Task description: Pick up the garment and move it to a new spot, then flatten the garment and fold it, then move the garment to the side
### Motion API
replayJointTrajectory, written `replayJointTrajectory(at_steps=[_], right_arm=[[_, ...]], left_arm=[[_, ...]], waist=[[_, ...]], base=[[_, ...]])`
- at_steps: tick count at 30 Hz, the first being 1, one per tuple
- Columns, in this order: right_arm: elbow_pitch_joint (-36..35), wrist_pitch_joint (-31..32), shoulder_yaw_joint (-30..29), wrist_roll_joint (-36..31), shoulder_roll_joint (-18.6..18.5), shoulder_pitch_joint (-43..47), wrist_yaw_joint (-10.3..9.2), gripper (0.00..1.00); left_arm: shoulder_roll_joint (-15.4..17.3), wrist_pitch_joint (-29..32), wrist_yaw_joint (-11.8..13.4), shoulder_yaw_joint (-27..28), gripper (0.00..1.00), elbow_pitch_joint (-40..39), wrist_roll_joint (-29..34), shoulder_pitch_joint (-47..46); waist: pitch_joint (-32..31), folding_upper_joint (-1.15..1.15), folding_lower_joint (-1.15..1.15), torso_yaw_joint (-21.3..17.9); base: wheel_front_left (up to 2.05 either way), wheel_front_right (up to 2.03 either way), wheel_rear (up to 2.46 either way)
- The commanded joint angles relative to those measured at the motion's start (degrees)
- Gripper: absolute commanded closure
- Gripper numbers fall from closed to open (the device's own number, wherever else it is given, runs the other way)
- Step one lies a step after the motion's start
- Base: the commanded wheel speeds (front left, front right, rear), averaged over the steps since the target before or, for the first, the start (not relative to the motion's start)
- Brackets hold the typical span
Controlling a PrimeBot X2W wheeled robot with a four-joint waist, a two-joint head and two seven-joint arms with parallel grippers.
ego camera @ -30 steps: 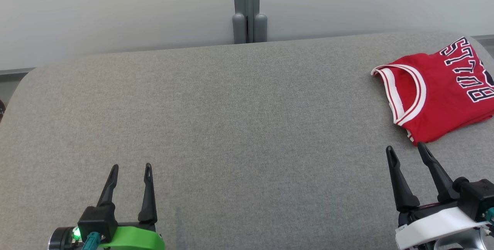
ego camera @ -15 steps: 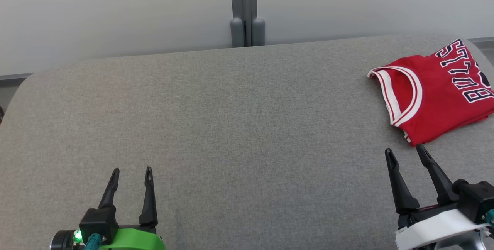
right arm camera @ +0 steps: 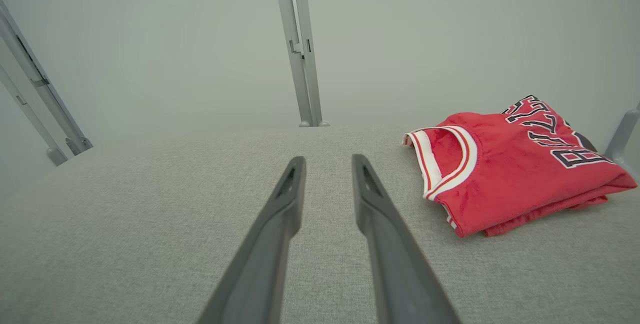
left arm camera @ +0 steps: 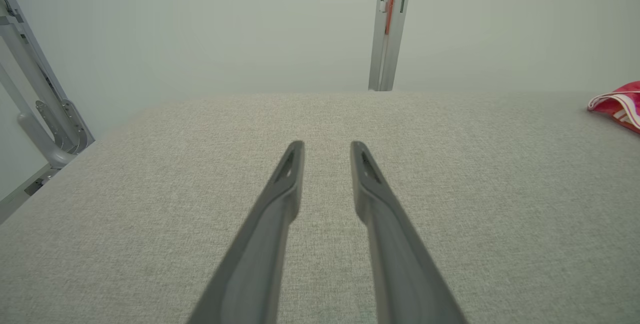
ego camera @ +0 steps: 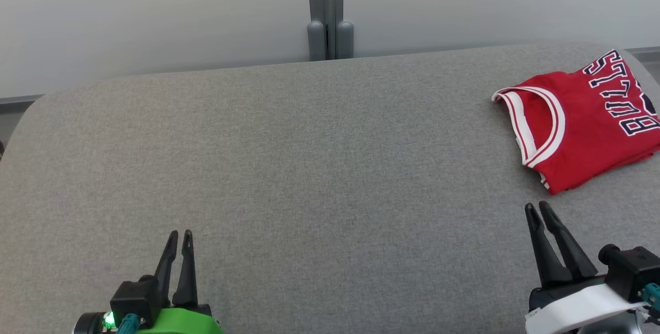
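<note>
While the red jersey [ego camera: 588,133] lies untouched, left gripper [ego camera: 180,233] and right gripper [ego camera: 536,205] have narrowed to slim, empty gaps.

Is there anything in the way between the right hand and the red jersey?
Nothing visible. Bare grey cushion is all that lies between the right hand and the near corner of the jersey, which is just ahead of it.
</note>
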Motion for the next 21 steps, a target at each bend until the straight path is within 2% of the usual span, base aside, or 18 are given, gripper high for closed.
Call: replayJointTrajectory(at_steps=[1,21], right_arm=[[-0.23,-0.03,0.04,1.54,0.01,-0.11,0.0,1.0],[6.12,1.25,0.07,23.11,-0.3,-4.86,0.0,1.0]], left_arm=[[-0.07,0.34,-0.22,0.36,1.0,-0.37,-1.51,-0.16],[-1.47,5.49,-1.84,4.83,1.0,-1.0,-21.06,-2.34]], waist=[[-0.01,0.0,0.0,0.01],[-0.24,0.0,0.0,0.04]], base=[[0.0,0.0,0.0],[0.0,0.0,0.0]])
